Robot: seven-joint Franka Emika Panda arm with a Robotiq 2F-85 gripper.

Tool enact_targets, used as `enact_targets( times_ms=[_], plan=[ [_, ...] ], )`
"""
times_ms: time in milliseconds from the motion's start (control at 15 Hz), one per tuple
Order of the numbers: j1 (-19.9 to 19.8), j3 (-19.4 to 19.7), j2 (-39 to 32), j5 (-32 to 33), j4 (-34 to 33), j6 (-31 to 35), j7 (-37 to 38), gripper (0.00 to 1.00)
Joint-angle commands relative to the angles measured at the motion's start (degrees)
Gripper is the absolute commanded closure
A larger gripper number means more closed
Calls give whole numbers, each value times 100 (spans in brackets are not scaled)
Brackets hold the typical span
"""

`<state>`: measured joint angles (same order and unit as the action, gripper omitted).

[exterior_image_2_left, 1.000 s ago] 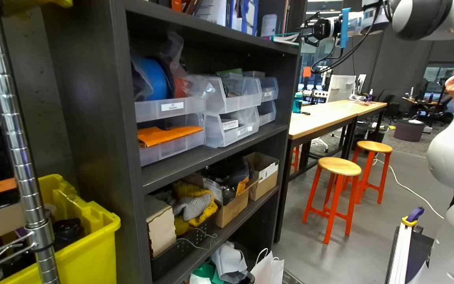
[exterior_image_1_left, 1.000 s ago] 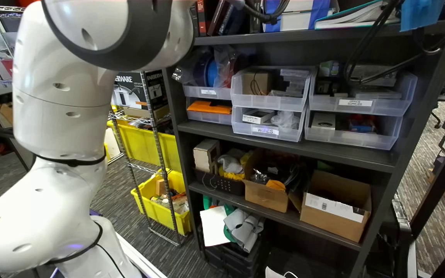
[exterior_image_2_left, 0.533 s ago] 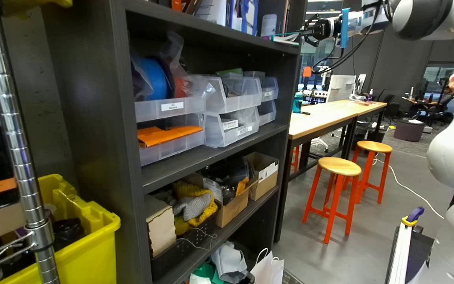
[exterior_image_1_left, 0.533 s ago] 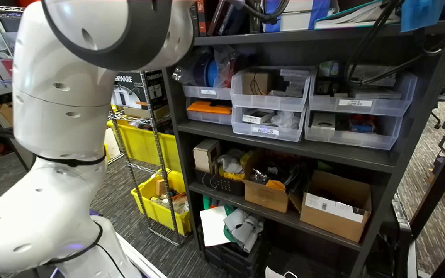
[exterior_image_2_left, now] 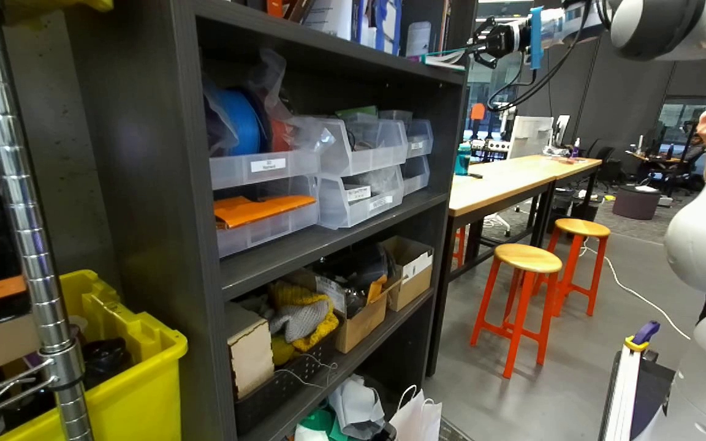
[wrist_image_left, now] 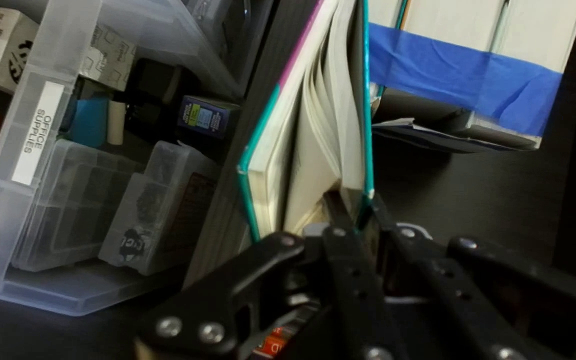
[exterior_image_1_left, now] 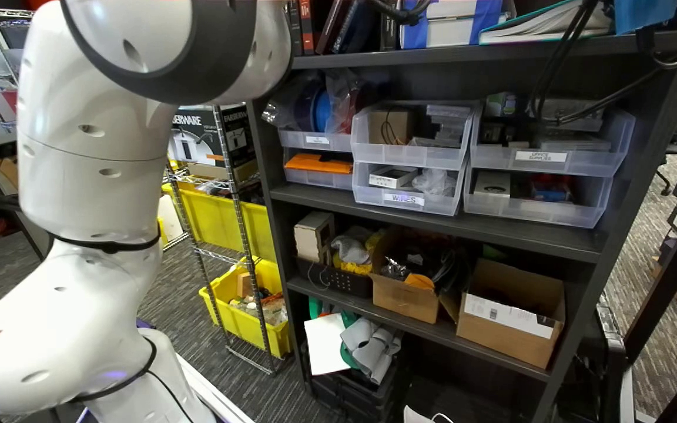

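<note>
black 2-finger claw (wrist_image_left: pixel 355 200) pinched narrow on the raised teal cover (wrist_image_left: pixel 367 110) of a thick teal-and-magenta hardcover book (wrist_image_left: pixel 313 125), tips either side of the cover; can't tell if pages are caught too. book lies partly open on the upper dark grey shelf (exterior_image_1_left: pixel 462 54), at its front edge, toward the right corner in an exterior view. thick upright books strapped with blue tape (wrist_image_left: pixel 463 75) just beside it, farther from that corner. middle dark grey shelf (exterior_image_1_left: pixel 526 239), same corner: clear plastic bin labelled "office supplies" (exterior_image_1_left: pixel 550 158), stacked on a lower clear plastic bin (exterior_image_1_left: pixel 535 204). next to those, clear plastic bin labelled "wires" (exterior_image_1_left: pixel 406 200). flat orange packet (exterior_image_2_left: pixel 264 210) and round blue spool (exterior_image_2_left: pixel 241 122) by the opposite end. lower dark grey shelf (exterior_image_1_left: pixel 421 331): brown cardboard box (exterior_image_1_left: pixel 503 341) near right corner. round wooden stools with orange legs (exterior_image_2_left: pixel 527 257) by a long pale wooden table (exterior_image_2_left: pixel 506 174).
</note>
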<state>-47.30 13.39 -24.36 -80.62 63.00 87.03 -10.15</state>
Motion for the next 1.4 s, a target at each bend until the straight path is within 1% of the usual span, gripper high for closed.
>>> enact_targets(
  times_ms=[0, 400, 1333],
  plan=[
    [153, 62, 113, 311, -49, 204, 29, 97],
    [338, 57, 144, 805, -158, 445, 43, 97],
    [691, -5, 481, 1821, -97, 874, 31, 97]
  ],
)
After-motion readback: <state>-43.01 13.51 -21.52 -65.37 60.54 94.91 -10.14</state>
